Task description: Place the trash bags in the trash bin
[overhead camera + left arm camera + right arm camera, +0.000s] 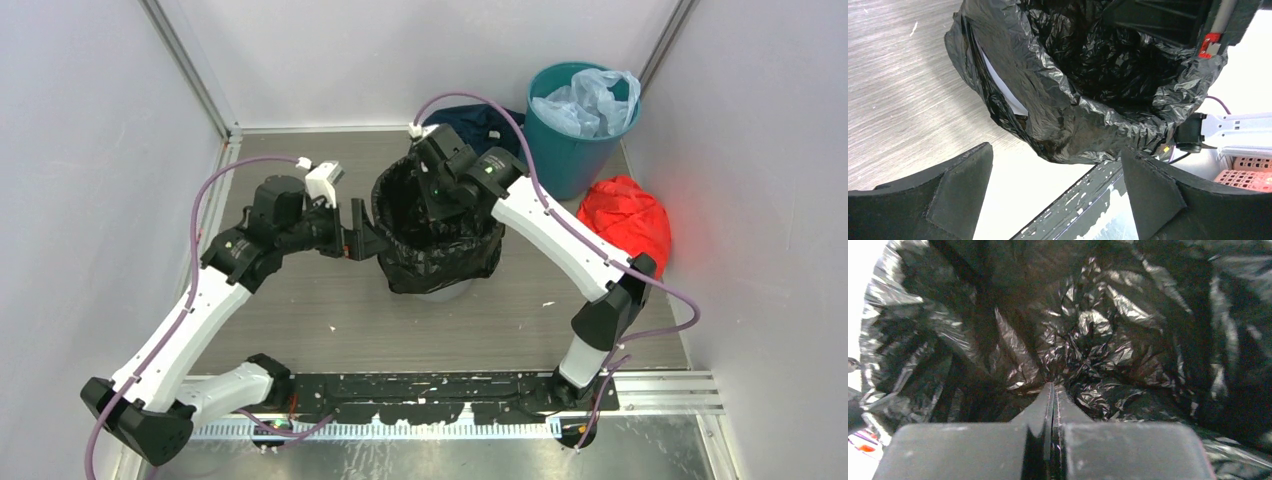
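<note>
The black trash bag [440,258] lines the grey trash bin, its crinkly rim folded out over the sides. Only a sliver of the bin [446,293] shows under the bag. In the left wrist view a pale strip of the bin's wall [998,82] peeks between folds of the bag [1083,115]. My left gripper [364,236] [1055,167] is open just left of the bag, with nothing between its fingers. My right gripper [437,197] reaches down into the bag's mouth. Its jaws [1053,386] are shut pad to pad above the bag's wrinkled inside [1098,335].
A teal bin [578,150] holding a pale blue plastic bag [590,100] stands at the back right. A red cloth bundle [627,220] lies in front of it, and a dark navy cloth [482,120] behind the right arm. Walls close in on three sides. A black rail [440,386] runs along the near edge.
</note>
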